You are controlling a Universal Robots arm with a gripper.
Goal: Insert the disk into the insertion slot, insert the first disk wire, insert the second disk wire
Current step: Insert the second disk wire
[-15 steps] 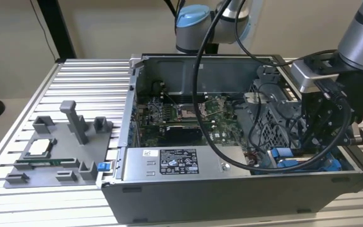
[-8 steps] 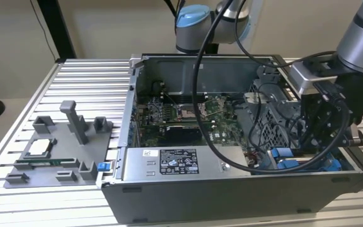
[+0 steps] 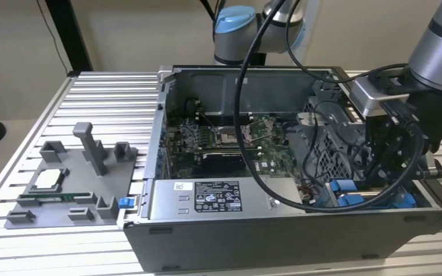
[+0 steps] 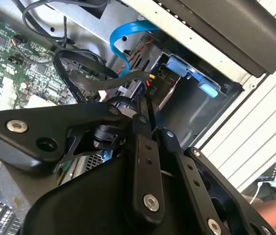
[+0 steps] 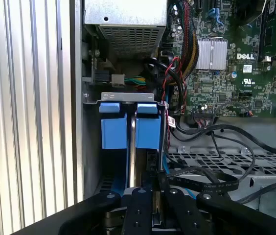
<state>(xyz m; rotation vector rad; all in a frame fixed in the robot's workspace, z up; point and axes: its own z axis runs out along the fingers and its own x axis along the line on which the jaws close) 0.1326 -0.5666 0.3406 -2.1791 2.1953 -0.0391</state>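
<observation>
The disk (image 5: 132, 156) stands in the insertion slot (image 5: 127, 97), a grey metal bay at the case's front corner. Its silver edge shows between two bright blue carrier tabs (image 5: 148, 128). In the exterior view my gripper (image 3: 363, 184) reaches down into that corner, beside the blue parts (image 3: 342, 194). In both wrist views the black fingers (image 4: 139, 128) meet on a black wire connector (image 4: 152, 90) with red and yellow leads, held just at the bay. A flat black cable (image 5: 204, 184) runs past the fingertips of the gripper (image 5: 152, 198).
The open computer case (image 3: 282, 241) lies on a slatted metal table. Inside are the motherboard (image 3: 221, 138), a labelled silver power supply (image 3: 213, 198) and a loose blue flat cable (image 4: 123, 34). A grey fixture tray (image 3: 67, 184) sits at the exterior view's left. A person's hand (image 4: 275, 208) is nearby.
</observation>
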